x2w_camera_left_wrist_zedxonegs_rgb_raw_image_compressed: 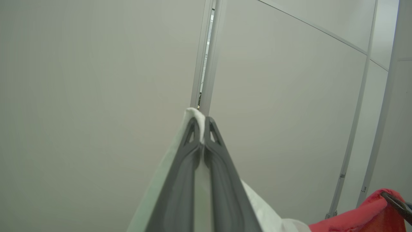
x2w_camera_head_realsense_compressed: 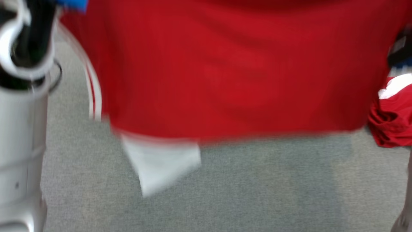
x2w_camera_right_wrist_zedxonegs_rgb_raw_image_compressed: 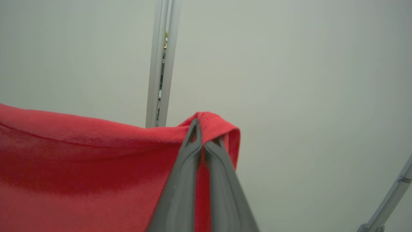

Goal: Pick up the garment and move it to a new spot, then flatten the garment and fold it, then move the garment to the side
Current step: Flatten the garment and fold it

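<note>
Holds the garment aloft at 12 o'clock over the grey surface, pinching white trim in the left hand, red edge in the right hand. Risks slipping from shallow bites.

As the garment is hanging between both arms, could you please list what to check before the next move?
1. Left end effector shut on the white edge of the garment: ok.
2. Right end effector shut on its red edge: ok.
3. Garment spread between them: ok.
4. White flap hanging free of the grey surface: cannot tell, blurred.
5. Red heap at the right apart from the hem: cannot tell.
</note>
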Controlling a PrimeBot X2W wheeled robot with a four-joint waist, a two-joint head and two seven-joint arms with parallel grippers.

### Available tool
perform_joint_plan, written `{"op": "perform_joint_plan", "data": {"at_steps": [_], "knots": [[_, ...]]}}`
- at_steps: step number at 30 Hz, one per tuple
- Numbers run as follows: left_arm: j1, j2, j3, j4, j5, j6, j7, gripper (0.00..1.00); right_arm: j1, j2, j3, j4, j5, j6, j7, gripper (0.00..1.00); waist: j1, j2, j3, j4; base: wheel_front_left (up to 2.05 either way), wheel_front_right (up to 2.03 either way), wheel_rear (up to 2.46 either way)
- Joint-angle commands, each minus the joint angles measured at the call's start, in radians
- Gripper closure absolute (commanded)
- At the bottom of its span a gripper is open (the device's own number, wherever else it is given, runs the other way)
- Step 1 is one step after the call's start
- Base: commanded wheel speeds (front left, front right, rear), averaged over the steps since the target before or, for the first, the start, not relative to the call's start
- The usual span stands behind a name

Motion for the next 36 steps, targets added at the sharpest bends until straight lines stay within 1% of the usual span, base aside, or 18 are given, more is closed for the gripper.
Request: {"op": "perform_joint_plan", "data": {"at_steps": [1, 5, 8, 12, 15, 19, 24, 26, 30, 34, 36], "knots": [[-0.083, -0.021, -0.005, 0.063, 0.025, -0.004, -0.037, 1.00, -0.115, -0.027, 0.021, 0.078, -0.066, 0.000, -0.039, 1.00, -0.0003, -0.0001, 0.055, 0.036, 0.00, 0.00, 0.00], [-0.236, -0.060, -0.026, 0.213, 0.077, -0.028, -0.127, 1.00, -0.321, -0.029, 0.042, 0.269, -0.168, 0.000, -0.112, 1.00, -0.0003, -0.0001, 0.100, 0.062, 0.00, 0.00, 0.00], [-0.319, -0.097, -0.039, 0.304, 0.101, -0.034, -0.196, 1.00, -0.444, -0.031, 0.023, 0.387, -0.225, 0.000, -0.155, 1.00, -0.0003, -0.0001, 0.144, 0.089, 0.00, 0.00, 0.00], [-0.353, -0.145, -0.038, 0.397, 0.091, -0.050, -0.278, 1.00, -0.521, -0.008, -0.016, 0.519, -0.287, 0.000, -0.211, 1.00, -0.0003, -0.0001, 0.214, 0.119, 0.00, 0.00, 0.00], [-0.320, -0.163, -0.045, 0.451, 0.084, -0.073, -0.327, 1.00, -0.517, 0.022, -0.053, 0.604, -0.318, 0.000, -0.261, 1.00, -0.0003, -0.0001, 0.268, 0.131, 0.00, 0.00, 0.00], [-0.246, -0.174, -0.061, 0.499, 0.083, -0.101, -0.390, 1.00, -0.462, 0.054, -0.098, 0.715, -0.342, 0.000, -0.336, 1.00, -0.0003, -0.0001, 0.323, 0.141, 0.00, 0.00, 0.00], [-0.107, -0.188, -0.077, 0.524, 0.056, -0.133, -0.466, 1.00, -0.392, 0.078, -0.131, 0.835, -0.335, 0.000, -0.435, 1.00, -0.0003, -0.0001, 0.357, 0.147, 0.00, 0.00, 0.00], [-0.054, -0.182, -0.080, 0.515, 0.053, -0.141, -0.496, 1.00, -0.366, 0.084, -0.131, 0.864, -0.323, 0.000, -0.476, 1.00, -0.0003, -0.0001, 0.360, 0.144, 0.00, 0.00, 0.00], [0.046, -0.174, -0.069, 0.473, 0.028, -0.151, -0.541, 1.00, -0.323, 0.097, -0.125, 0.886, -0.280, 0.000, -0.541, 1.00, -0.0003, -0.0001, 0.357, 0.137, 0.00, 0.00, 0.00], [0.158, -0.158, -0.054, 0.404, 0.024, -0.154, -0.570, 1.00, -0.272, 0.106, -0.111, 0.861, -0.213, 0.000, -0.573, 1.00, -0.0003, -0.0001, 0.333, 0.128, 0.00, 0.00, 0.00], [0.187, -0.153, -0.050, 0.386, 0.026, -0.153, -0.576, 1.00, -0.255, 0.108, -0.106, 0.850, -0.195, 0.000, -0.577, 1.00, -0.0003, -0.0001, 0.324, 0.126, 0.00, 0.00, 0.00]]}}
